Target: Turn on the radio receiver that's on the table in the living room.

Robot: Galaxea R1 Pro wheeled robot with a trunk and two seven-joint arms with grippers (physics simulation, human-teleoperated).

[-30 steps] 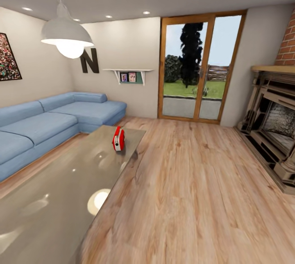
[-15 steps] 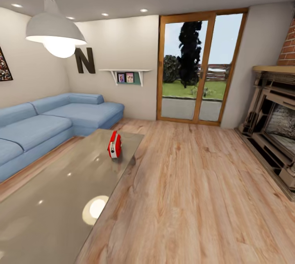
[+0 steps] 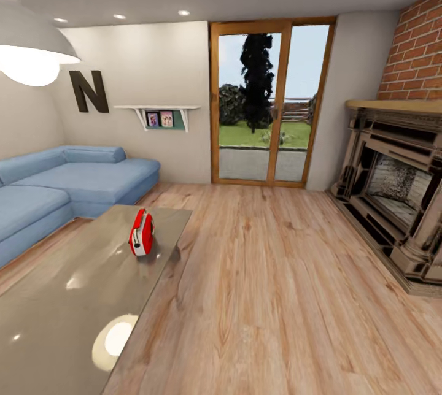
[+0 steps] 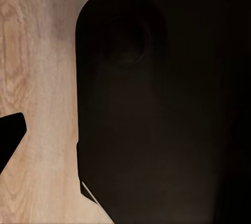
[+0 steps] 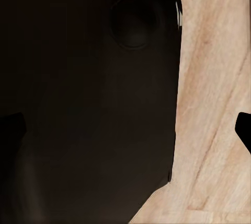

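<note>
On table (image 3: 55, 315), upright radio receiver (image 3: 141, 233), near sofa (image 3: 67, 183)

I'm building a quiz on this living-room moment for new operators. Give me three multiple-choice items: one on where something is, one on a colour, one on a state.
1. Where does the radio receiver stand?
A. on the table's top, near its far end
B. on the sofa
C. on the fireplace mantel

2. What colour is the sofa?
A. green
B. blue
C. brown

3. In what state is the pendant lamp?
A. lit, its bulb glowing
B. dark
C. lying on the floor

Answers:
1. A: the head view shows the red radio upright on the glossy table, towards the end nearer the glass door.
2. B: its cushions are light blue.
3. A: the bulb under the dome shines bright white, and its glare reflects in the tabletop.
</note>
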